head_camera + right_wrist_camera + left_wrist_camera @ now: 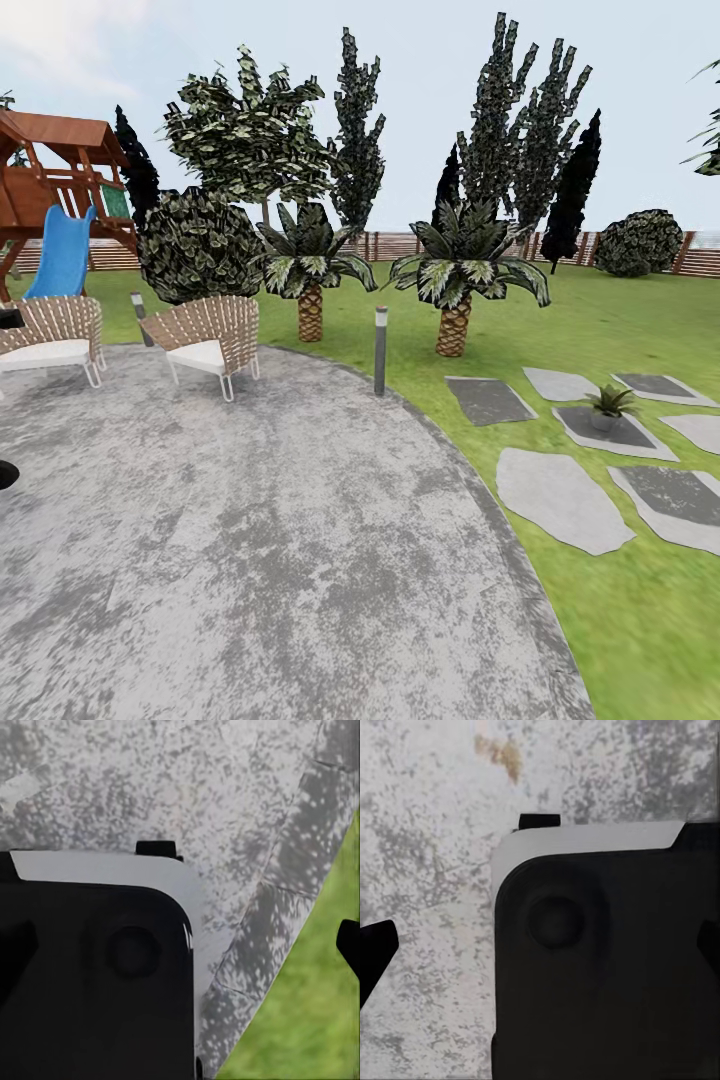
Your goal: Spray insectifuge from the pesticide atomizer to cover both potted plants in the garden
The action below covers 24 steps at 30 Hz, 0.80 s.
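Plant (609, 403) on stepping stone (618, 428), beside patio (250, 540); I judge its leaves soft, pot rigid. Gripper states: both open and empty.

Sitting upright on a dark grey stepping stone (618, 428) in the lawn (640, 600): one small potted plant (609, 405), green rosette leaves spreading.

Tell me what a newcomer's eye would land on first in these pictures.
First, the round mottled grey patio spreading across the foreground of the head view, with two wicker chairs at its far left edge. Next, the two scaly-trunked palms on the lawn behind it and the wooden playset with a blue slide at far left. To the right, one small potted plant sits on a grey stepping stone.
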{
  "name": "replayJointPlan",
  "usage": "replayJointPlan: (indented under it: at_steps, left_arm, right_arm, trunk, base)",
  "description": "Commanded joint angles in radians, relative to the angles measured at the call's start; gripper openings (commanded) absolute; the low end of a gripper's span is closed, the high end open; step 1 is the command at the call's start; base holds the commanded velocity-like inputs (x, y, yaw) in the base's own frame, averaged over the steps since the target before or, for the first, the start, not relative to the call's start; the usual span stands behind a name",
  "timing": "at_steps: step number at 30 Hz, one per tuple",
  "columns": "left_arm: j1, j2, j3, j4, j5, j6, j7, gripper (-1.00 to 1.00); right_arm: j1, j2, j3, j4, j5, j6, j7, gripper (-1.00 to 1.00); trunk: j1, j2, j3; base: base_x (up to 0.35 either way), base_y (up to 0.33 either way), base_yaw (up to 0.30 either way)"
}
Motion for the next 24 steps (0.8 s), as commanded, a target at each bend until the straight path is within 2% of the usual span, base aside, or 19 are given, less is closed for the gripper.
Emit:
replayJointPlan:
  at_steps: [1,6,7,9,13,14,15,18,24]
  left_arm:
    - [-0.006,0.001,0.000,-0.005,0.001,-0.009,0.001,1.00]
    - [-0.035,0.003,0.000,-0.033,0.000,-0.037,0.001,1.00]
    - [-0.037,0.003,0.000,-0.112,0.000,-0.127,0.001,1.00]
    - [-0.044,0.004,0.000,-0.120,0.000,-0.154,0.001,1.00]
    - [-0.070,0.002,0.000,-0.140,0.001,-0.177,0.001,1.00]
    - [-0.088,0.000,0.000,-0.148,0.002,-0.182,0.001,1.00]
    - [-0.130,-0.003,0.000,-0.155,0.002,-0.186,-0.005,1.00]
    - [-0.189,-0.004,-0.002,-0.161,0.002,-0.188,-0.013,1.00]
    - [-0.203,0.001,-0.003,-0.162,-0.001,-0.190,-0.014,1.00]
  right_arm:
    - [-0.001,-0.006,-0.001,-0.005,0.000,-0.009,-0.001,1.00]
    - [-0.001,-0.034,-0.004,-0.033,-0.002,-0.037,-0.001,1.00]
    - [-0.001,-0.042,-0.004,-0.172,-0.003,-0.105,-0.001,1.00]
    - [-0.001,-0.044,-0.004,-0.191,-0.003,-0.138,-0.001,1.00]
    - [-0.001,-0.046,-0.005,-0.222,-0.004,-0.201,-0.001,1.00]
    - [-0.001,-0.045,-0.004,-0.247,-0.005,-0.224,0.000,1.00]
    - [-0.001,-0.041,-0.003,-0.316,-0.006,-0.242,0.001,1.00]
    - [-0.001,-0.034,-0.002,-0.411,-0.007,-0.249,0.002,1.00]
    - [-0.002,-0.030,0.000,-0.465,-0.005,-0.250,0.007,1.00]
  trunk:
    - [0.000,-0.001,-0.001]
    - [0.000,-0.001,-0.001]
    - [0.000,-0.001,-0.001]
    - [0.000,-0.001,-0.001]
    - [0.000,-0.001,-0.001]
    - [0.000,-0.001,-0.001]
    - [0.000,-0.001,-0.001]
    - [0.000,-0.001,-0.001]
    - [0.000,-0.001,-0.001]
  base:
    - [0.000,0.000,0.000]
    - [0.000,0.000,0.000]
    - [0.000,0.000,0.000]
    - [0.000,0.000,0.000]
    - [0.000,0.000,0.000]
    - [0.000,0.000,0.000]
    - [0.000,0.000,0.000]
    - [0.000,0.000,0.000]
    - [0.000,0.000,0.000]
